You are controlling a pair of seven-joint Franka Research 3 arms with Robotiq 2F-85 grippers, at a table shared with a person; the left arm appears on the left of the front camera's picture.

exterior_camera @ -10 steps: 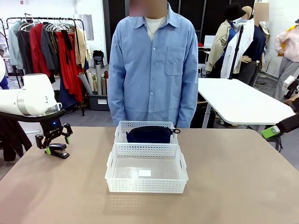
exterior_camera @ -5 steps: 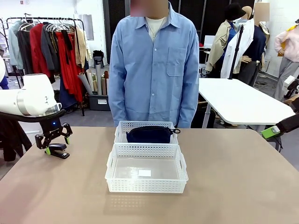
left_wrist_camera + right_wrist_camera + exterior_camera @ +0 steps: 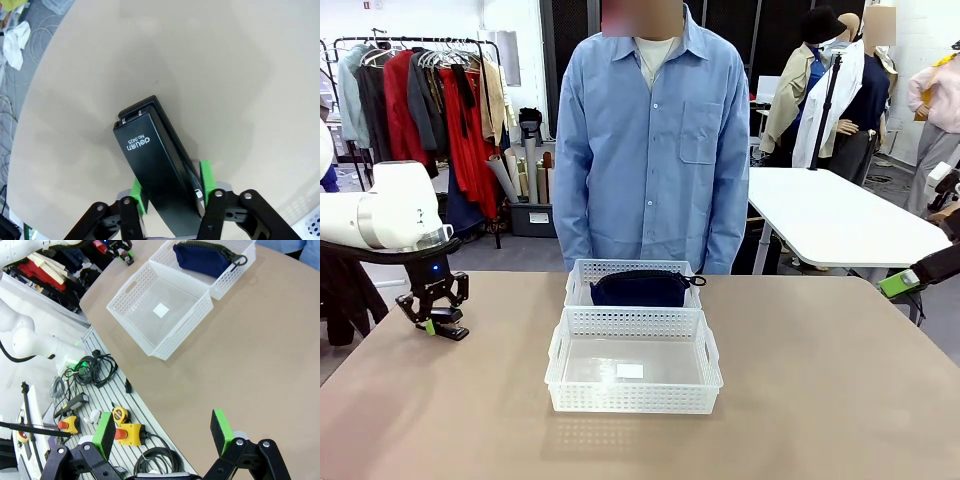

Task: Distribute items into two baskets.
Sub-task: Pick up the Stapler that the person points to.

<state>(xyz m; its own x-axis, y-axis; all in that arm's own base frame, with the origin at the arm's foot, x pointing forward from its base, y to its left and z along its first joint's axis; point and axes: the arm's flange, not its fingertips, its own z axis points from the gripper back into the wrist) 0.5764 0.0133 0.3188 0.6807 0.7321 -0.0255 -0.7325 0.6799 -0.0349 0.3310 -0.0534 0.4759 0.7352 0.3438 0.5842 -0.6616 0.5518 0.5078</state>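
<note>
A small black stapler (image 3: 150, 160) lies on the tan table near its left edge, also seen in the front view (image 3: 449, 330). My left gripper (image 3: 170, 192) points down over it, both green pads pressed against its sides, shut on it. The dark navy pouch (image 3: 640, 288) lies in the smaller far basket (image 3: 582, 272). The larger near basket (image 3: 634, 400) holds only a small white label. My right gripper (image 3: 162, 432) hangs open off the table's right side, high above the floor, with nothing between its fingers. From there both baskets and the pouch (image 3: 202, 257) show far off.
A person in a blue shirt (image 3: 650, 140) stands at the far edge, right behind the smaller basket. Beside the table's edge in the right wrist view runs a rail with cables (image 3: 95, 367) and yellow stop buttons (image 3: 131, 432). A white table (image 3: 830, 215) stands at the back right.
My left gripper's fingers, open wide over the stapler before, have closed in on its sides. The right arm, the baskets and the pouch have not moved.
</note>
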